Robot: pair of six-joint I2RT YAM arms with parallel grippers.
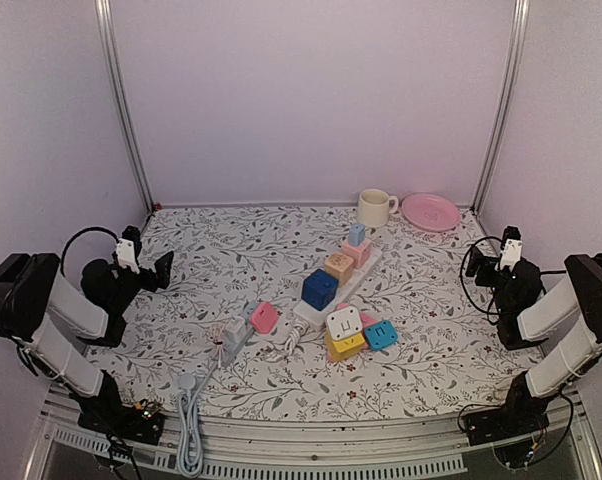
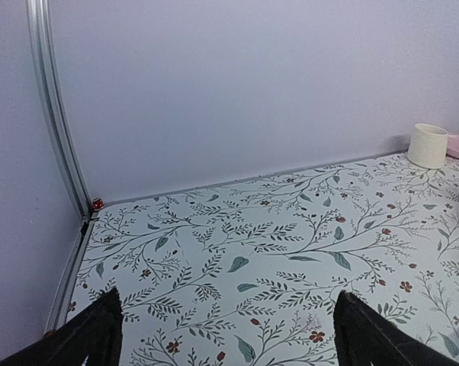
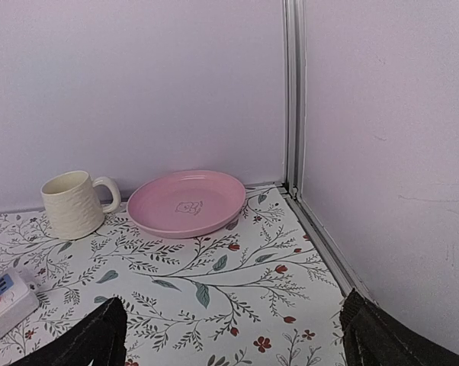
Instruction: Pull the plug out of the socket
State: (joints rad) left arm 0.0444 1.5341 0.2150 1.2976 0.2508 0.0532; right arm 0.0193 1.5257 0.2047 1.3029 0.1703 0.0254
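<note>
A small white socket block (image 1: pixel 235 338) lies left of the table's middle near the front. A white plug (image 1: pixel 224 332) appears to sit in it, and a grey cable (image 1: pixel 188 410) runs off the front edge. My left gripper (image 1: pixel 164 268) is raised at the left side, well back from the socket, open and empty. My right gripper (image 1: pixel 475 262) sits at the right side, also open and empty. The left wrist view shows the left gripper (image 2: pixel 226 335) over bare floral cloth. In the right wrist view the right gripper (image 3: pixel 229 335) faces the back right corner. Neither wrist view shows socket or plug.
A long white strip (image 1: pixel 366 268) carries coloured cubes, the biggest a dark blue cube (image 1: pixel 319 289). Loose cube adapters lie near it: pink (image 1: pixel 264 317), white on yellow (image 1: pixel 344 331), light blue (image 1: pixel 380 333). A cream mug (image 1: pixel 375 208) and a pink plate (image 1: pixel 430 211) stand at the back wall.
</note>
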